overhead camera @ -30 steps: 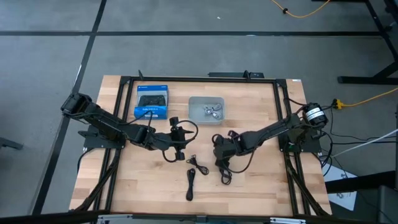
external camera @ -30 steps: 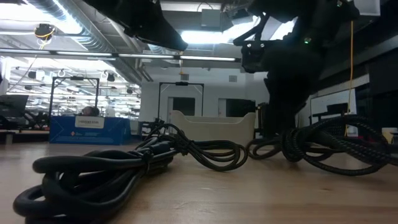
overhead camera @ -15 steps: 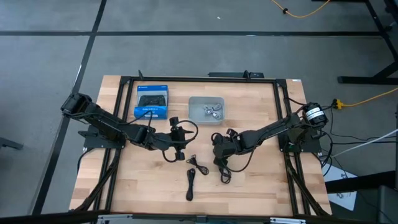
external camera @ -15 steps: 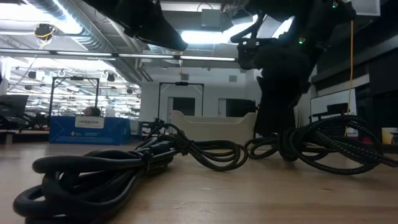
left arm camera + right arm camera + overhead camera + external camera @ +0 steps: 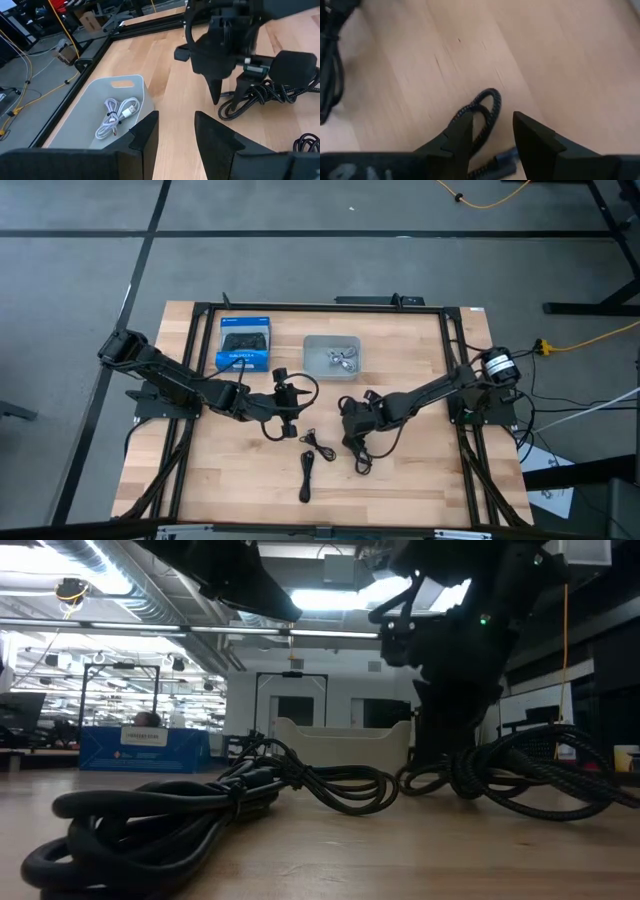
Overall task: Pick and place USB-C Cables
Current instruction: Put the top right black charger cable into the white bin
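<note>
My right gripper (image 5: 352,430) points down, open, over a black braided USB-C cable (image 5: 487,107) that lies on the table; its fingers stand on either side of the cable's loop, and I cannot tell whether they touch it. The same cable shows in the left wrist view (image 5: 260,95). Two more black cables (image 5: 318,444) (image 5: 306,476) lie on the table near the front. A white cable (image 5: 116,114) lies in the grey bin (image 5: 333,355). My left gripper (image 5: 292,406) is open and empty, left of the right gripper.
A blue box (image 5: 244,343) stands at the far left, beside the grey bin. The black frame rails (image 5: 320,307) run around the table. Bare wood lies at the near left and near right.
My right gripper has shifted a little toward the table's left, staying low over the braided cable. The cables have not moved.
</note>
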